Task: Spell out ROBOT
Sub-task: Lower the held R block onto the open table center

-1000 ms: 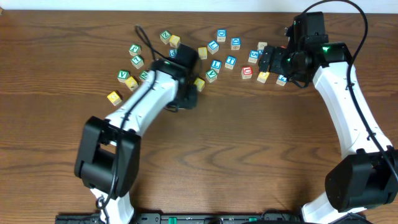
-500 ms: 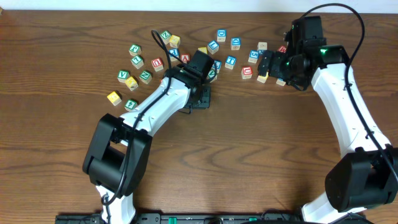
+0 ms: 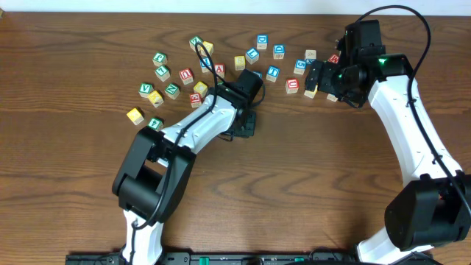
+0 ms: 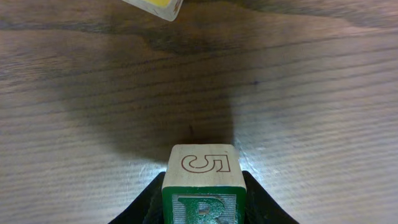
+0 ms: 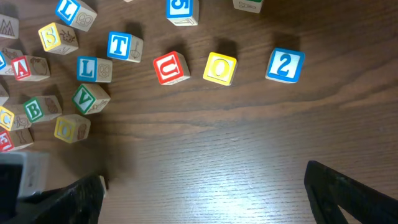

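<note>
In the overhead view the R cube is hidden under the left pincer point(image 3: 246, 124); only the left wrist camera shows it. There the R cube point(image 4: 201, 190) is cut off by the lower edge. The fingers point(image 4: 255, 210) are only dark shapes at both its sides, clenched on it. Whether it touches the worktop point(image 4: 311, 112) I cannot tell. A yellow cube point(image 4: 155, 6) is cut off at the top edge.

The R cube has no long side. Its green-framed R face looks to the camera, upright, and the face with an outlined 5 lies above it.

The left arm reaches diagonally to the middle of the worktop, its pincer just below the scattered cubes. The right arm bends leftward. The right pincer point(image 5: 205, 193) is released and wide above bare wood, with the T cube point(image 5: 124, 46), the B cube point(image 5: 42, 109) and a yellow O cube point(image 5: 219, 67) beyond it.
</note>
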You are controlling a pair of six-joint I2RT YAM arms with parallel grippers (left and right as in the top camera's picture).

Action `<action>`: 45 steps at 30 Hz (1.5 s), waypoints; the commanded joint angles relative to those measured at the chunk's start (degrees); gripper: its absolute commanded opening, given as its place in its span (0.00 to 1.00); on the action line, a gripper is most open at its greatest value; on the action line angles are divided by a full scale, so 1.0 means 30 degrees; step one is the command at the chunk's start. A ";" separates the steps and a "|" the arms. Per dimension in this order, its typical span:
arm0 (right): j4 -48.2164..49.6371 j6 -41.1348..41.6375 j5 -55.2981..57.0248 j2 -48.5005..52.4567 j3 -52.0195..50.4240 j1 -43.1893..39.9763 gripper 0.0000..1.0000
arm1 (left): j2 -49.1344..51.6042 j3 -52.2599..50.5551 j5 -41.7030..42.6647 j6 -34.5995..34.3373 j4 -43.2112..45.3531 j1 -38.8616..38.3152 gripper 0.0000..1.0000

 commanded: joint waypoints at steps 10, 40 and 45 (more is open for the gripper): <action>-0.0029 -0.0240 0.0211 0.0131 -0.0131 0.0058 0.98 | 0.0219 -0.0146 -0.0102 -0.0117 0.0175 0.0058 0.42; 0.0270 -0.0240 0.0211 0.0131 -0.0131 0.0058 0.98 | -0.0787 0.0080 0.0335 0.0036 -0.0204 0.0597 0.47; 0.0270 -0.0240 0.0211 0.0131 -0.0131 0.0058 0.98 | -0.0474 0.0051 0.0328 0.0036 -0.0175 0.0597 0.47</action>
